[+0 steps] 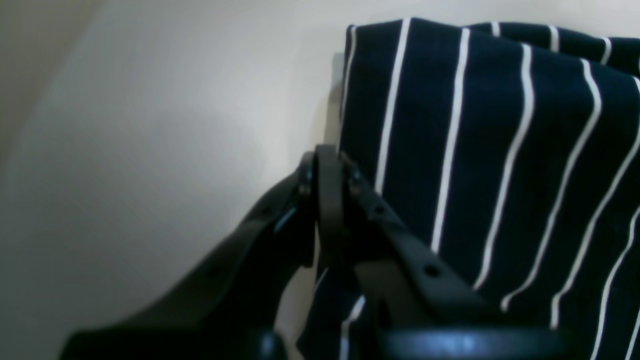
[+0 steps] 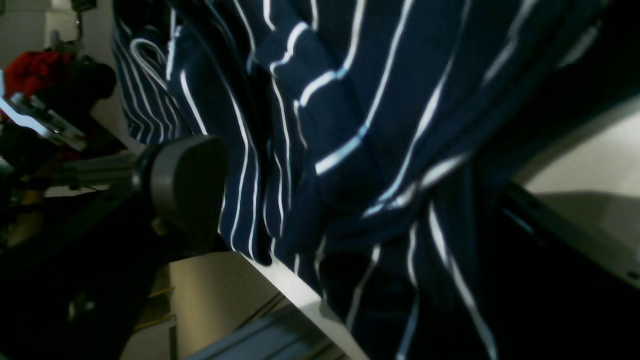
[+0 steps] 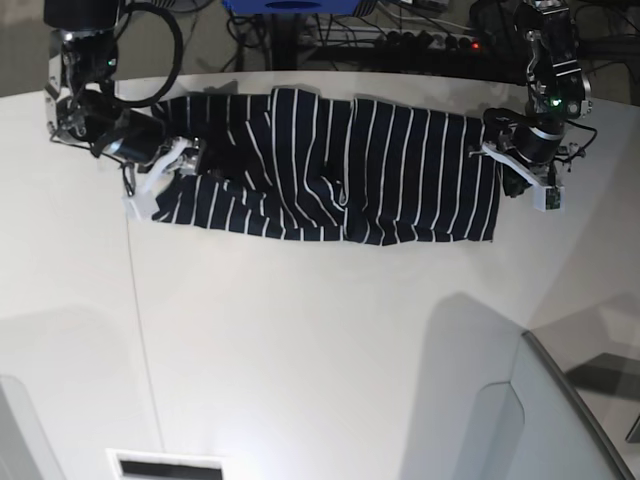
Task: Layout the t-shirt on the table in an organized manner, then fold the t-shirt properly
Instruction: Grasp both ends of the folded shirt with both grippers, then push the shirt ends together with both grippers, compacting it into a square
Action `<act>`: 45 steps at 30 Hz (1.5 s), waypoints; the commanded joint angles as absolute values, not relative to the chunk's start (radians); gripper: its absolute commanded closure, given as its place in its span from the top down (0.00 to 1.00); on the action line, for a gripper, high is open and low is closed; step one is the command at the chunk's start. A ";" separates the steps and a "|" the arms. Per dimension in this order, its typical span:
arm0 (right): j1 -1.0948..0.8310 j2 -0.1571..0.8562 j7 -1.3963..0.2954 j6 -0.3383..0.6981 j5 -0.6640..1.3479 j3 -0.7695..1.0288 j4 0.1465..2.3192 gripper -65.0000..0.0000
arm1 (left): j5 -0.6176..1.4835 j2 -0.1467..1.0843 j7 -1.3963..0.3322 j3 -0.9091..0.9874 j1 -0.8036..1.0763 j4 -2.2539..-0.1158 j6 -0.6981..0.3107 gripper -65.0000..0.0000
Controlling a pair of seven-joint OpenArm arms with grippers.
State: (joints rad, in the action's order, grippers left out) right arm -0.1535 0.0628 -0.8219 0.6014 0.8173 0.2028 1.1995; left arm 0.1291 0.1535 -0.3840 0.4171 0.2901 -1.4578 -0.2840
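Note:
The t-shirt point(image 3: 330, 165), dark navy with thin white stripes, lies spread sideways across the far part of the table point(image 3: 320, 340), with some wrinkles near its middle. My left gripper point(image 3: 497, 140) is at the shirt's right edge. In the left wrist view its fingers point(image 1: 325, 165) are shut together against the edge of the t-shirt point(image 1: 490, 150); whether cloth is pinched I cannot tell. My right gripper point(image 3: 178, 160) stands open at the shirt's left end. In the right wrist view bunched cloth point(image 2: 350, 125) fills the gap between its grey pad point(image 2: 185, 180) and the other finger.
Behind the table's far edge are cables and a power strip point(image 3: 440, 40). A thin seam point(image 3: 140, 330) runs down the tabletop. A grey panel point(image 3: 560, 410) rises at the near right corner. Beyond the table edge point(image 2: 295, 290) sits red clutter point(image 2: 35, 70).

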 commanded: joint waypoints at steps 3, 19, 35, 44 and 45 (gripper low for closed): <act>-0.139 0.065 -0.839 0.582 0.780 0.209 1.168 0.87 | 0.133 0.180 -0.363 0.461 0.240 -1.414 -0.278 0.00; -0.102 0.065 -0.842 0.582 0.780 0.203 1.210 0.03 | 0.139 0.214 -0.329 0.320 0.105 -1.161 -0.278 0.00; -0.180 0.013 -0.980 0.423 0.779 -0.002 1.624 0.01 | 0.133 0.185 -0.252 0.214 0.147 -1.165 -0.278 0.00; -0.133 0.021 -0.989 0.325 0.774 -0.094 1.641 0.01 | 0.139 0.165 -0.254 0.101 0.145 -1.164 -0.278 0.00; -0.119 0.031 -0.989 0.323 0.774 -0.120 1.636 0.01 | 0.140 0.165 -0.254 0.074 0.142 -1.165 -0.278 0.00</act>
